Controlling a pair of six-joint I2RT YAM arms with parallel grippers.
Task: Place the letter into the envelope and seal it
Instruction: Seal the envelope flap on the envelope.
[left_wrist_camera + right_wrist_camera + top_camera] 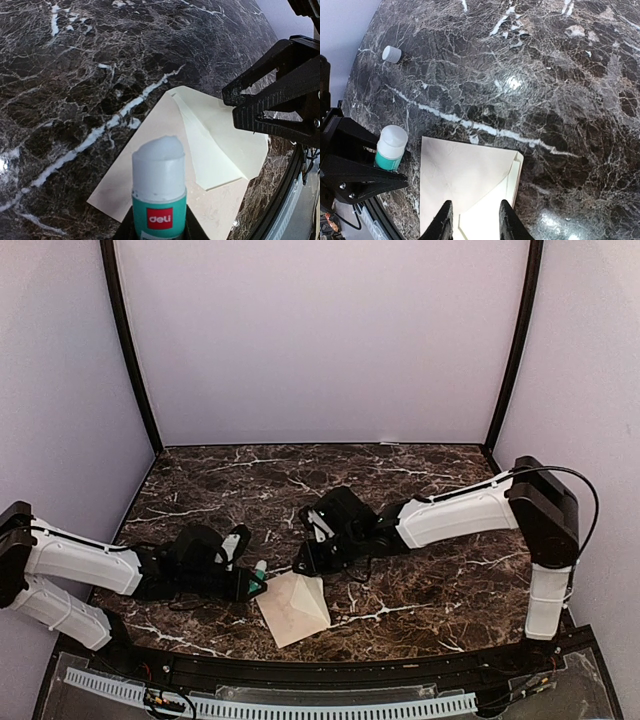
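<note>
The cream envelope [293, 607] lies flat near the table's front edge, between the two arms. Its paler triangular flap [220, 140] is open, sticking out to the right of the body [465, 170]. The letter is hidden; no separate sheet shows. My left gripper [252, 586] is shut on an uncapped teal glue stick [160, 190], whose white tip hangs just above the envelope's left edge. My right gripper [476, 220] hovers over the flap with its fingers apart and nothing between them.
A small white cap [391, 54] lies on the dark marble table [420, 480], away from the envelope. Purple walls close in the back and both sides. A black rail runs along the front edge [330, 672].
</note>
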